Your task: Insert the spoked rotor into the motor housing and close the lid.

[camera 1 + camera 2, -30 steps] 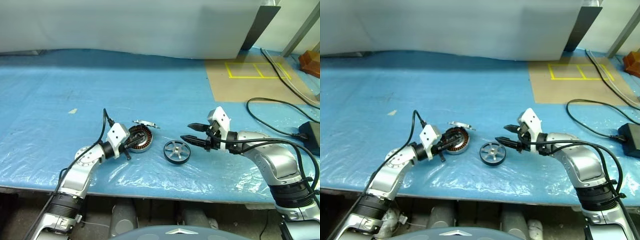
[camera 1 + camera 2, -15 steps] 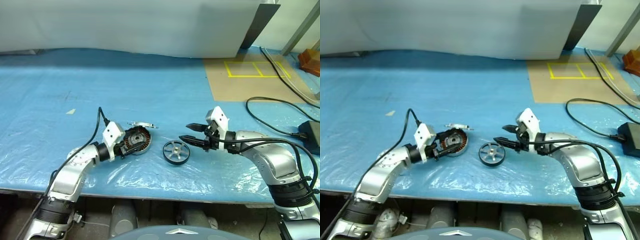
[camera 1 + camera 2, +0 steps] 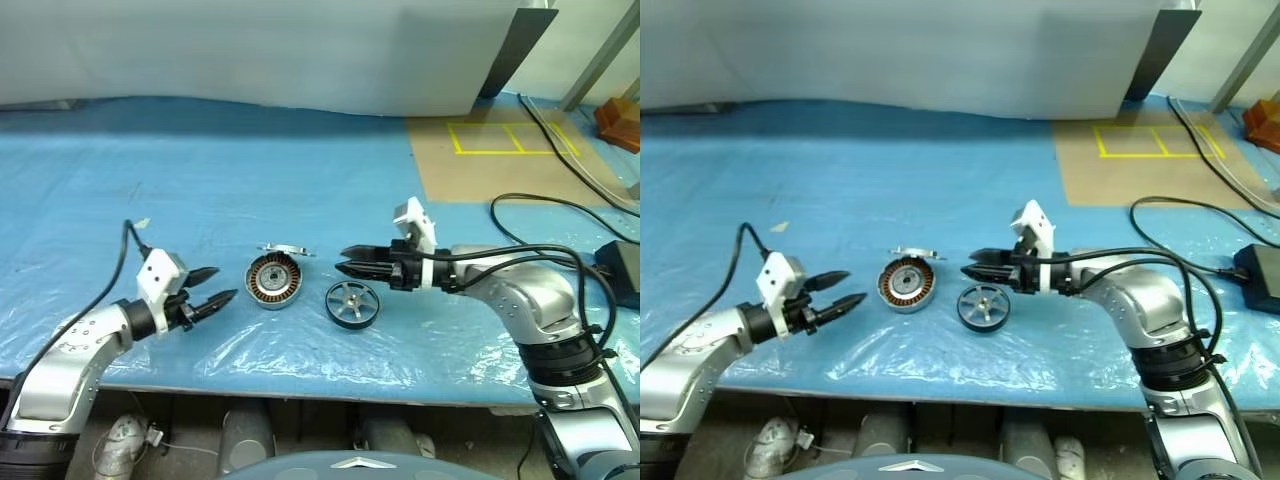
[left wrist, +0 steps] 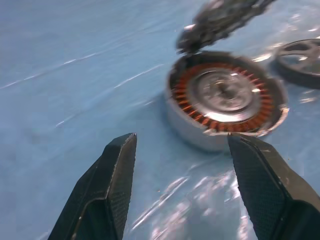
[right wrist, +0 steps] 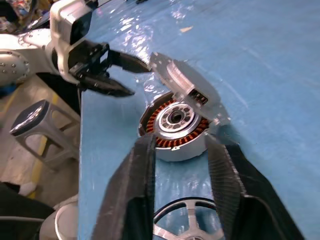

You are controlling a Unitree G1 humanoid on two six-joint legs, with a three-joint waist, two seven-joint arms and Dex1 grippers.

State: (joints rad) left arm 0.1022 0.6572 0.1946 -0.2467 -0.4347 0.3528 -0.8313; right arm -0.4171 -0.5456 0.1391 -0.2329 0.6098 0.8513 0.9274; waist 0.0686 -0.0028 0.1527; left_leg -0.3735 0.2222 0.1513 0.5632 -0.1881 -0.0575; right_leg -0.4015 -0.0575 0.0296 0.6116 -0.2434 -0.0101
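Rotor [image 3: 353, 303] lies just below right gripper [image 3: 347, 268].

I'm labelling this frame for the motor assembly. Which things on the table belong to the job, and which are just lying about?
Belongs to the job:
- spoked rotor, lying flat on the blue sheet
- motor housing, windings exposed
- lid, hinged open behind the housing

Lying about:
- black cable and power brick
- yellow-taped brown board

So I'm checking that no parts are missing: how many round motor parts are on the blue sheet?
3: the motor housing in the middle, the lid standing open at its far edge, and the spoked rotor just to its right. None looks hidden.
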